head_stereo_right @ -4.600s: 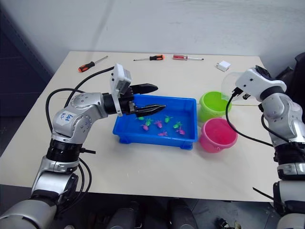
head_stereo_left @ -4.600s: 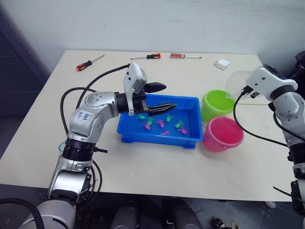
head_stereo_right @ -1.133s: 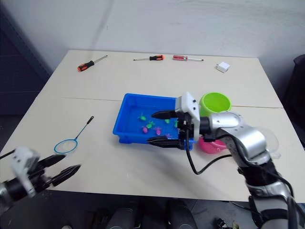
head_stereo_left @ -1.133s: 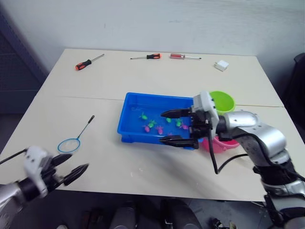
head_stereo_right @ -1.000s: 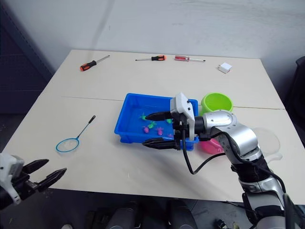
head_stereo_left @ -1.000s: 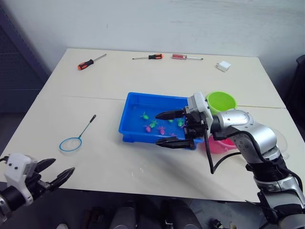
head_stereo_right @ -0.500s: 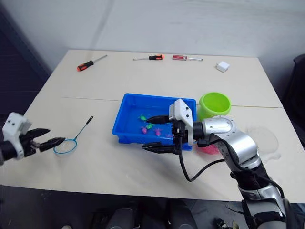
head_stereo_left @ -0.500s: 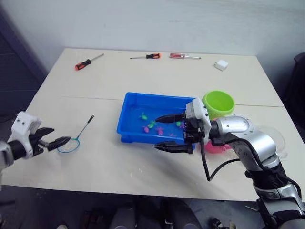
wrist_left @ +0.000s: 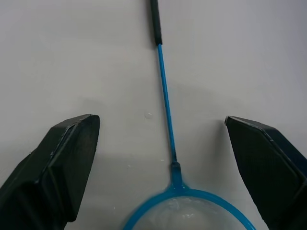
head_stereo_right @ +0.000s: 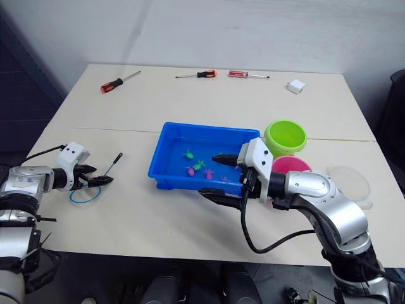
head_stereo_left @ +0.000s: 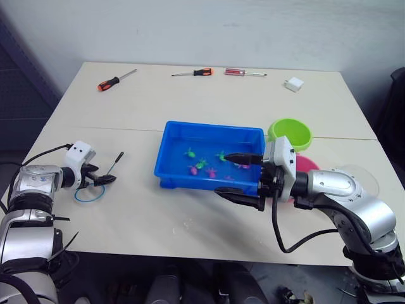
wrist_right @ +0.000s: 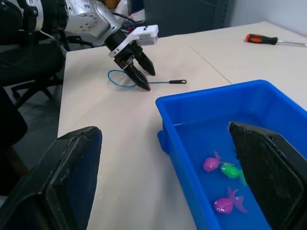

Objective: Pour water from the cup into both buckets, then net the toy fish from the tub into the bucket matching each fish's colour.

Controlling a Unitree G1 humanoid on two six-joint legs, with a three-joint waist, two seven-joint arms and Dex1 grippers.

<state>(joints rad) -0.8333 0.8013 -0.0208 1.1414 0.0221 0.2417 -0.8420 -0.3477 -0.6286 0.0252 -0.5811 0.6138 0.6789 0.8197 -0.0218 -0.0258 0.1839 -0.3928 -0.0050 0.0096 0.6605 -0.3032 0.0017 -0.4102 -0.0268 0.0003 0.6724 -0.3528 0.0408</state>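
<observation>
Lengthwise, net (wrist_left: 166, 124) between open jaws

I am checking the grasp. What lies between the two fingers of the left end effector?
In the left wrist view the net handle runs between the open fingers of the left end effector, untouched, on the bare table.

Blue tub (head_stereo_left: 171, 152) at table centre, holding small green and pink toy fish (head_stereo_left: 205, 166) in shallow water. Lime green bucket (head_stereo_right: 285, 137) upright just beyond pink bucket (head_stereo_right: 294, 164), both right of tub. Clear cup (head_stereo_right: 350, 179) further right. Blue-rimmed net (wrist_left: 165, 124) flat on tabletop, well left of tub, dark-tipped handle angled toward it.
</observation>
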